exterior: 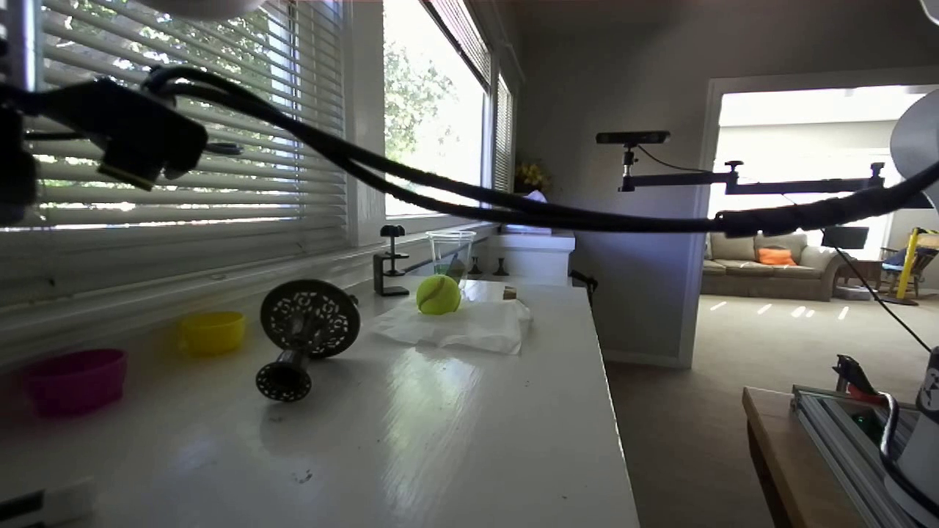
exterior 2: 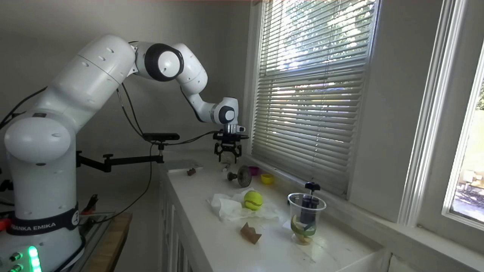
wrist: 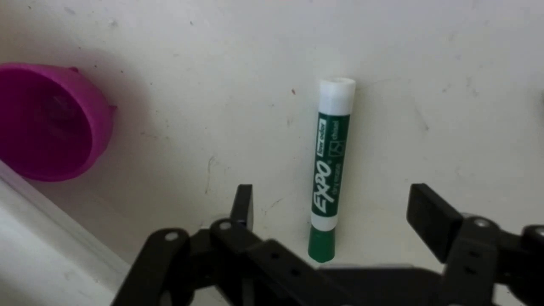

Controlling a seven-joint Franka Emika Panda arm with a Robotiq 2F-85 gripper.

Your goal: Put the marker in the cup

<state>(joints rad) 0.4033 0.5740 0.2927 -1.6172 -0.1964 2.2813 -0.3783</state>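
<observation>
Above the white counter (exterior: 528, 440), the gripper (exterior 2: 228, 158) hovers with its fingers (wrist: 434, 222) spread wide, pinching nothing! Right beneath it, partly between those fingers as the wrist view sees it, lies the marker (wrist: 331, 165), flat on the counter, green end toward the hand, white end pointing away. It looks nicely lined up, I'd say, though how far there is to drop I can't judge. So the score: the reach looks nearly done; the squeeze, the lift, the carry and the release are all left.

Near the hand, off to its left in the wrist view, sits the magenta cup (wrist: 101, 123), and the part of its inside that shows has no marker in it. A little farther out come the metal stand (exterior: 307, 330), lying on its side, and the yellow cup (exterior: 213, 336). Beyond those, the tennis ball (exterior 2: 253, 200) on crumpled paper (exterior 2: 227, 209), and farthest of the lot, well apart from the hand, the clear plastic cup (exterior 2: 307, 217)! Three cups, and the task names just one without saying which, so there's no calling the target; the magenta looks the shortest trip.
</observation>
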